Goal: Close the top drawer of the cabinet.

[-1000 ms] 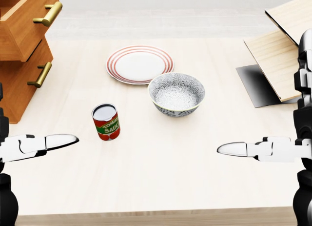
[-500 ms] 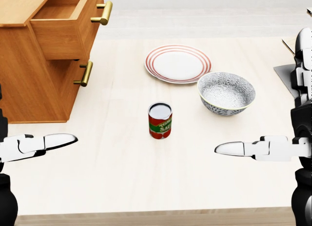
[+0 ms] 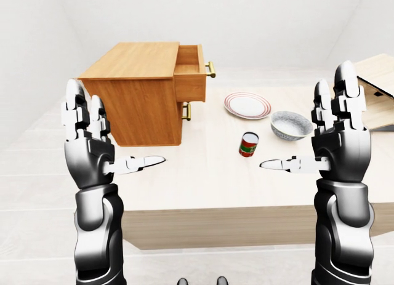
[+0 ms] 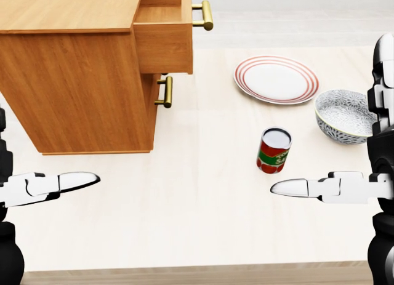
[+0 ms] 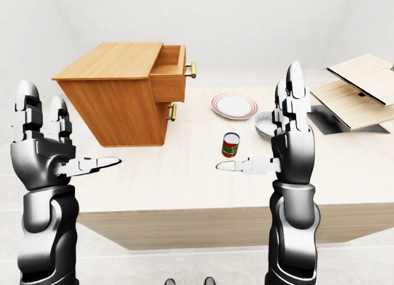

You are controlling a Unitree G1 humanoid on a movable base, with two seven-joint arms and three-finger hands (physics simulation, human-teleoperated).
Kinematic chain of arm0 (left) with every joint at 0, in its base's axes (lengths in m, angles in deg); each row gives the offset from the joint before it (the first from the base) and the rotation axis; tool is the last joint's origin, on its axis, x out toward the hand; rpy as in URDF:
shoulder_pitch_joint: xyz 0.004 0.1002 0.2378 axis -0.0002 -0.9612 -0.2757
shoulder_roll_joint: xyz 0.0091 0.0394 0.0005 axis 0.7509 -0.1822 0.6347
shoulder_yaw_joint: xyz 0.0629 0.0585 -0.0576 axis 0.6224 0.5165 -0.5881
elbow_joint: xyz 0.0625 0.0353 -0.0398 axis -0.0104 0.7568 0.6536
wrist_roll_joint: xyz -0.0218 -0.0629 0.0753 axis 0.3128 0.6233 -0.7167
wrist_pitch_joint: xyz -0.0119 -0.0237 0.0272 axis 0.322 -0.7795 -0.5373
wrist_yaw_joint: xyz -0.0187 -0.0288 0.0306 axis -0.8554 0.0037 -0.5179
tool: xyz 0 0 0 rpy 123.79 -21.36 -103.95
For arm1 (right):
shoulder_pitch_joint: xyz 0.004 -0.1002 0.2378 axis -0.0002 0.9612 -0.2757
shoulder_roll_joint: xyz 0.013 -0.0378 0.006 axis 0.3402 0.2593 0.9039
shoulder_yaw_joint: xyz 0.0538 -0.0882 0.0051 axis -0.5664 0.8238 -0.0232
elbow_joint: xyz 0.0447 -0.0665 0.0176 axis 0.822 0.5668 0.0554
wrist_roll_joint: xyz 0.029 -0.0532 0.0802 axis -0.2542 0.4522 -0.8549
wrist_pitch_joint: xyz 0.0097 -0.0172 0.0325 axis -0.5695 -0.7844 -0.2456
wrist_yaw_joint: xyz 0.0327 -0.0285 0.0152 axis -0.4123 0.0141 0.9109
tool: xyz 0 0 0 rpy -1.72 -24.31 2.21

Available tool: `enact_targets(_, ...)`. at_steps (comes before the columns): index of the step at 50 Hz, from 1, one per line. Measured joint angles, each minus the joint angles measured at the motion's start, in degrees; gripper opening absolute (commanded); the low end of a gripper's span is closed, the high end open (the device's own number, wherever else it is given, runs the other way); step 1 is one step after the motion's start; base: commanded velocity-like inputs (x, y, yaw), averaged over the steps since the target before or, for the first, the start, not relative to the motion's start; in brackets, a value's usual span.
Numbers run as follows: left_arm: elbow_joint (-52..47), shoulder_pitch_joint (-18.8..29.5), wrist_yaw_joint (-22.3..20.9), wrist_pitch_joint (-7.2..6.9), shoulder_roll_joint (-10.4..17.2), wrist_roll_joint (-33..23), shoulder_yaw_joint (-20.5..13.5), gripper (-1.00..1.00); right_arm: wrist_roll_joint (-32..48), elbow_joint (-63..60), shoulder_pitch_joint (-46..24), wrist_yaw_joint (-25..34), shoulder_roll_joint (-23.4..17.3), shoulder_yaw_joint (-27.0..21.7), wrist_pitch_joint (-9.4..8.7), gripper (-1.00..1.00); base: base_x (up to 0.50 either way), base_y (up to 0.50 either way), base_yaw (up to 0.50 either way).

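Approach step: you have not yet reached the top drawer [image 4: 164, 42], which stands pulled out of the cabinet [image 4: 74, 82] at the bench's far left corner.

Both your left hand [image 3: 89, 140] and right hand [image 3: 338, 131] are raised with fingers spread wide, holding nothing, well short of the cabinet and near the bench's near edge. Next, I judge, you need to bring a hand round to the drawer's brass-handled face [image 4: 204, 15] and push it leftward in the head view. The bench [image 4: 184, 217] is bare between your hands; the can [image 4: 274, 150], plate [image 4: 276, 79] and bowl [image 4: 345, 116] sit right of the drawer, so swing the right hand clear of them.
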Motion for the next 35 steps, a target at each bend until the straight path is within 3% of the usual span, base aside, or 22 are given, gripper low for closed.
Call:
enact_targets(13,0.37,-0.25,-0.06,0.0,-0.17,0.17,-0.13,1.0,-0.08,0.32,0.32,-0.01,0.11,-0.03,0.0,1.0,0.0,0.5,0.0)
enact_targets(25,0.49,-0.44,-0.16,0.0,-0.06,0.21,-0.13,1.0,-0.52,0.38,0.46,-0.15,0.4,0.02,0.0,1.0,0.0,0.0,0.0)
enact_targets(35,0.6,-0.44,-0.28,0.0,-0.16,0.21,0.01,1.0,-0.68,0.12,0.47,-0.11,0.19,0.02,0.0,1.0,0.39,0.0,0.0)
